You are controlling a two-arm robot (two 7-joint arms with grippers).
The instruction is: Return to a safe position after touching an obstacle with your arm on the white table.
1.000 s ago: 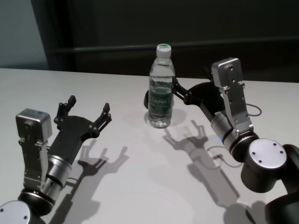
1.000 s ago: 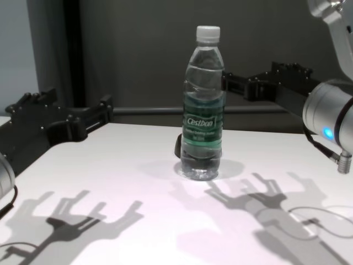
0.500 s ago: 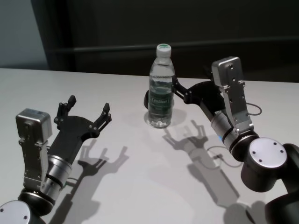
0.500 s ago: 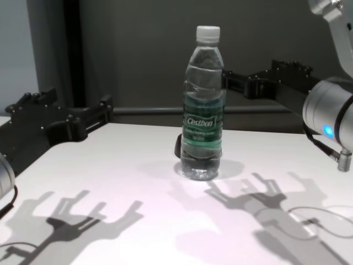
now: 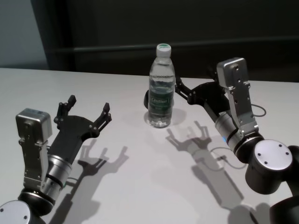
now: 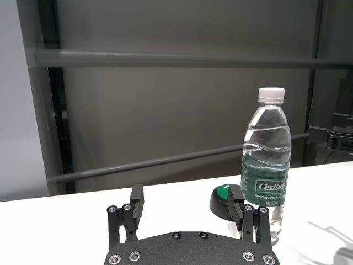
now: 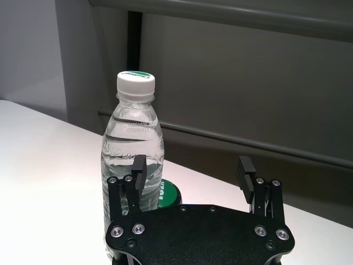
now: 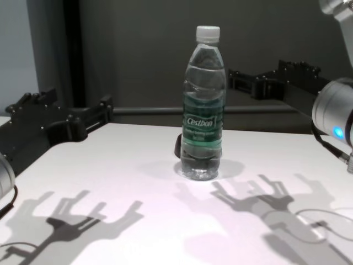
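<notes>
**Two open grippers, retreat not finished**

The bottle (image 5: 161, 88) stands upright mid-worktop (image 5: 140, 186). The right gripper (image 8: 251, 83), fingers spread and empty, hangs just beside it, apparently clear of contact; backing off to a safe pose seems left. The left gripper (image 5: 86, 114), open and empty, sits well apart. A dark green-topped puck (image 6: 223, 201) lies behind the bottle.

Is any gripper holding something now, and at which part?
Nothing is held. The right gripper is open beside the bottle, apart from it; the left gripper is open over the white table.
</notes>
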